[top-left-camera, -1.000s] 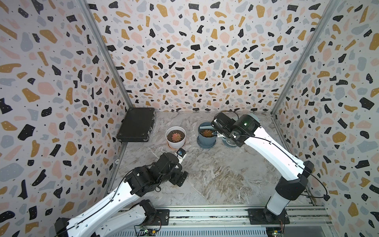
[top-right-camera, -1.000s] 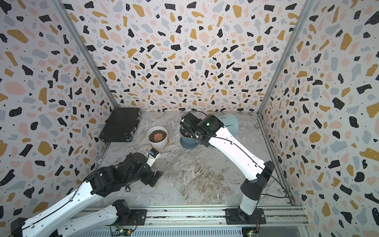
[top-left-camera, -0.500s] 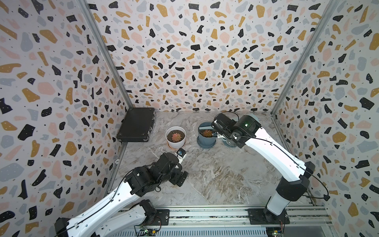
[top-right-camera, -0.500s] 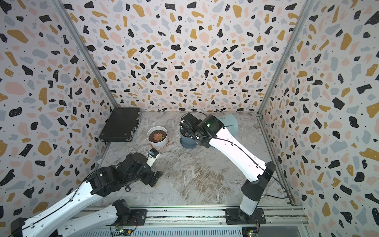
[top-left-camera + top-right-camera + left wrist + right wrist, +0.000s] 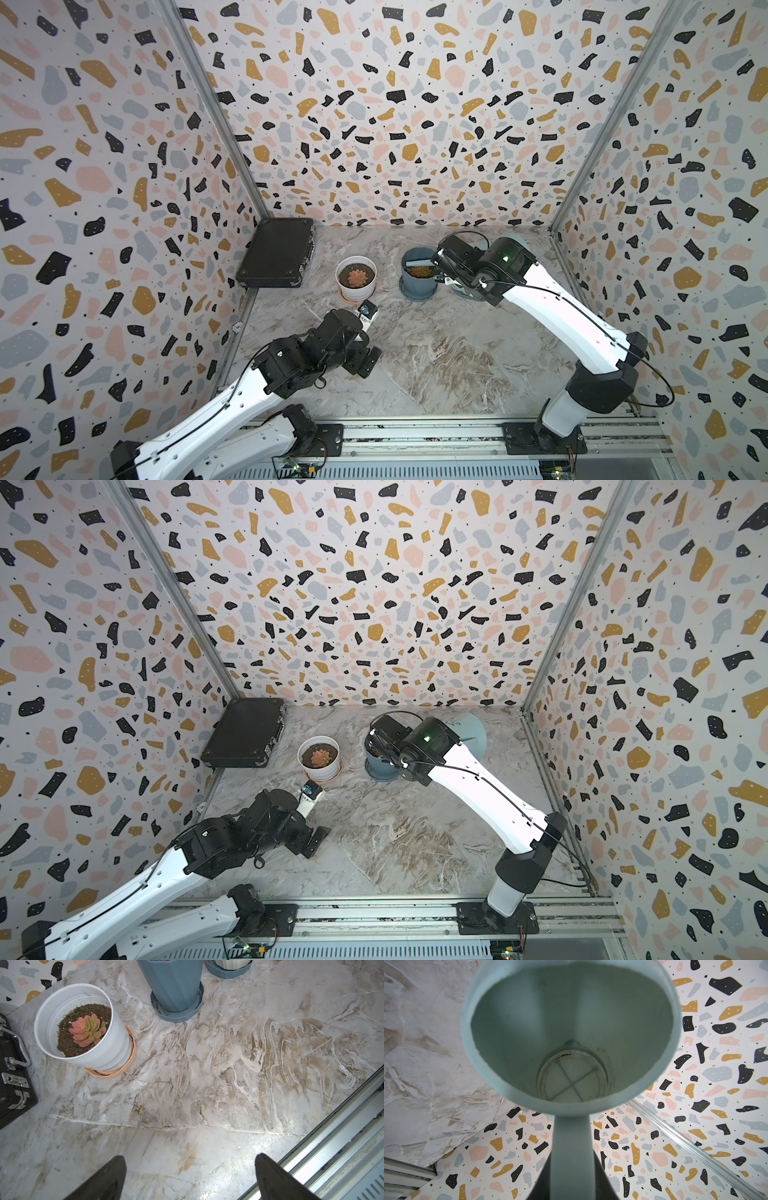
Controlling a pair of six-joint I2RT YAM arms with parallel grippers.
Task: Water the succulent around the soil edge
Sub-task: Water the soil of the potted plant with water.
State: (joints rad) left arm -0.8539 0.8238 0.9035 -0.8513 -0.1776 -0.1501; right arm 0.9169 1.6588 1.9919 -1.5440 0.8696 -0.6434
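Observation:
A pink succulent (image 5: 356, 276) (image 5: 87, 1029) grows in dark soil inside a white pot (image 5: 355, 291) (image 5: 319, 771) on an orange saucer. My right gripper (image 5: 572, 1167) (image 5: 444, 277) is shut on the handle (image 5: 572, 1147) of a teal watering can (image 5: 471, 733) (image 5: 571, 1028). The can is held up in the air to the right of a blue pot (image 5: 417, 282) (image 5: 380, 766) that holds an orange-red plant. The right wrist view looks straight into its open top. My left gripper (image 5: 190, 1159) (image 5: 369, 336) (image 5: 316, 816) hangs open and empty in front of the white pot.
A black case (image 5: 277, 254) (image 5: 12, 1076) lies at the back left, against the wall. A pale pot on a blue saucer (image 5: 227, 969) stands to the right of the blue pot, under my right arm. Terrazzo walls close three sides and a metal rail (image 5: 415, 436) runs along the front.
The right wrist has shifted only slightly beside the blue pot, still holding the can. The left arm has not moved.

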